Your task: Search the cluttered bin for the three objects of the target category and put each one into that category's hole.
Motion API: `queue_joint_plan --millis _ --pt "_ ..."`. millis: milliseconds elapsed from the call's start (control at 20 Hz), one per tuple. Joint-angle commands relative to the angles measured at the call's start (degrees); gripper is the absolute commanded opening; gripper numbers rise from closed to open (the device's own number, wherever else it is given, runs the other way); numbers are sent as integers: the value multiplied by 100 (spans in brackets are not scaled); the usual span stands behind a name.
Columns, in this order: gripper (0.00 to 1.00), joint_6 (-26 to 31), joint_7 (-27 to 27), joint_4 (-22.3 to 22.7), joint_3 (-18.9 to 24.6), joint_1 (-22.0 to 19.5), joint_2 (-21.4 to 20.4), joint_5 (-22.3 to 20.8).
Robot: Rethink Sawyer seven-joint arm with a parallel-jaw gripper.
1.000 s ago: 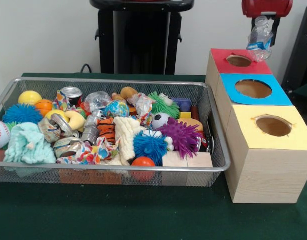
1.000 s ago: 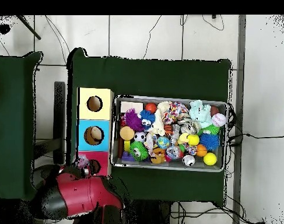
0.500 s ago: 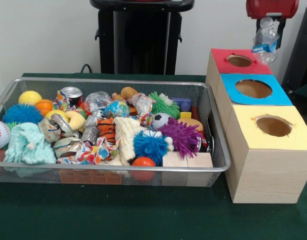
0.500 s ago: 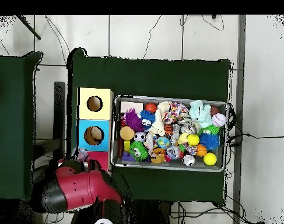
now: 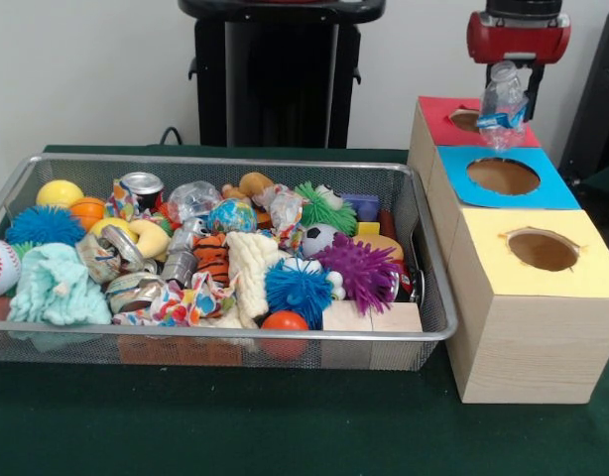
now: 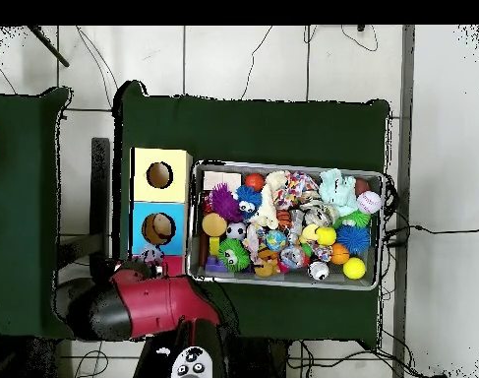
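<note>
front angled down, overhead top-down, sharing bin [image 5: 424, 327]

no readable text, labels or numbers

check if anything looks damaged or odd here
The clear plastic bottle hanging from the pincer over the red box looks crumpled. The yellow box's hole has ragged edges. Nothing has spilled outside the bin.

Your gripper [image 5: 503, 84] has swung back toward the bin side with its crumpled clear plastic bottle [image 5: 502, 97], so the bottle now hangs over the red-topped box's edge beside the blue one rather than off its outer edge.
</note>
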Motion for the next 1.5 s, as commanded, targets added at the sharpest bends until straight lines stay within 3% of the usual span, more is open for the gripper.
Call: queue_joint_plan --millis 50,100,600,750,1500 --pt "0 -12 552 -321 107 -169 344 -143" --pt "100 -26 570 -302 98 -164 339 -143" --pt "100 98 561 -278 88 -132 284 -139" --pt "100 174 562 -416 -97 29 287 -233" --pt "100 -95 598 -249 132 -132 390 -113"
